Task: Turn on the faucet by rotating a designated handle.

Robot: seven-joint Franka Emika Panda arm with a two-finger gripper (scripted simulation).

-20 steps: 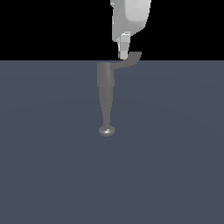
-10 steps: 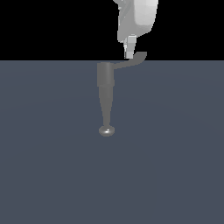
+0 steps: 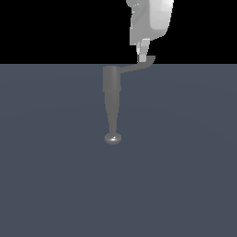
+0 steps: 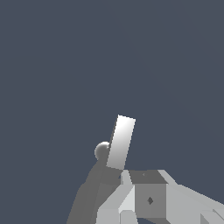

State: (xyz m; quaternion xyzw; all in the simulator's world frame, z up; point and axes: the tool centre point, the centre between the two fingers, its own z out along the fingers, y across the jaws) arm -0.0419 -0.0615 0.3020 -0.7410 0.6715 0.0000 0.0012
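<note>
**Mia:** Fingers first. What do they look like?

**Tom:** One bright white flat finger (image 4: 120,142) shows in the wrist view. I cannot tell if the white robot gripper (image 3: 144,50) is wide or narrow. In the exterior view its tip comes down onto the wide upturned end of the thin flat grey lever handle (image 3: 138,66). They look like they touch.

**Mia:** Where is the handle?

**Tom:** It sticks out sideways from the short round body of the matte grey faucet (image 3: 111,92), toward the exterior view's right.

**Mia:** And the faucet?

**Tom:** It sits on the dark blue-grey floor (image 3: 185,162), near the middle of the exterior view. Its long thin spout points toward the near side and ends in a shiny round tip (image 3: 112,138). That tip peeks out beside the finger in the wrist view too.
</note>
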